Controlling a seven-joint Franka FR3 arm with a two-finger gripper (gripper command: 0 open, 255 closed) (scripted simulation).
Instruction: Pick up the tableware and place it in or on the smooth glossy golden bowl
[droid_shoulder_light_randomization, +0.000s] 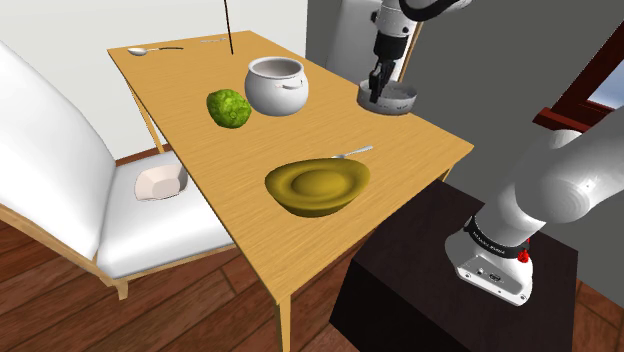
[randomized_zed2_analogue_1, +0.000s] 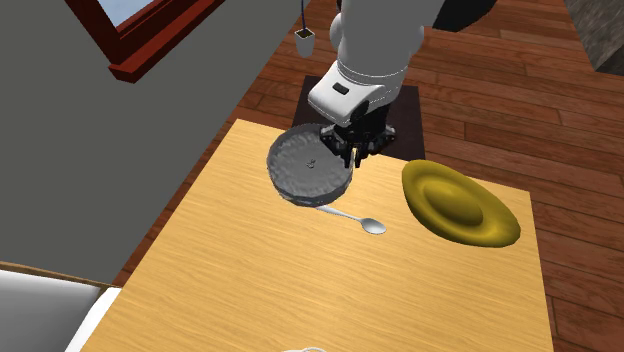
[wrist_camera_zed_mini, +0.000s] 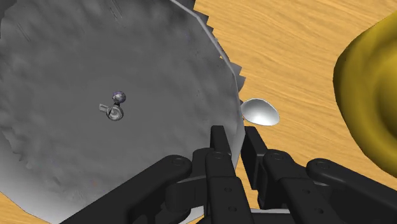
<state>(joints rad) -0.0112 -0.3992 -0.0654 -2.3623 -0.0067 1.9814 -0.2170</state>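
Note:
A grey round dish (droid_shoulder_light_randomization: 401, 100) with a fluted rim is held up above the table by the arm in the shoulder view. My gripper (wrist_camera_zed_mini: 236, 137) is shut on the dish's (wrist_camera_zed_mini: 76, 57) rim, one finger inside the wall and one outside. From the second exterior view the gripper (randomized_zed2_analogue_1: 352, 152) stands at the dish's (randomized_zed2_analogue_1: 305, 165) right rim. The glossy golden bowl (droid_shoulder_light_randomization: 318, 185) (randomized_zed2_analogue_1: 458, 203) (wrist_camera_zed_mini: 375, 83) lies beside it on the wood. A small metal spoon (randomized_zed2_analogue_1: 372, 226) (wrist_camera_zed_mini: 259, 112) (droid_shoulder_light_randomization: 350, 153) lies between dish and bowl, its handle running under the dish.
A white two-handled pot (droid_shoulder_light_randomization: 277, 85) and a green lumpy ball (droid_shoulder_light_randomization: 228, 108) stand mid-table. Another spoon (droid_shoulder_light_randomization: 150, 50) lies at the far corner. A white chair (droid_shoulder_light_randomization: 60, 170) holding a small white bowl (droid_shoulder_light_randomization: 158, 182) is at the shoulder view's left. The dark stand (droid_shoulder_light_randomization: 440, 290) is at the lower right.

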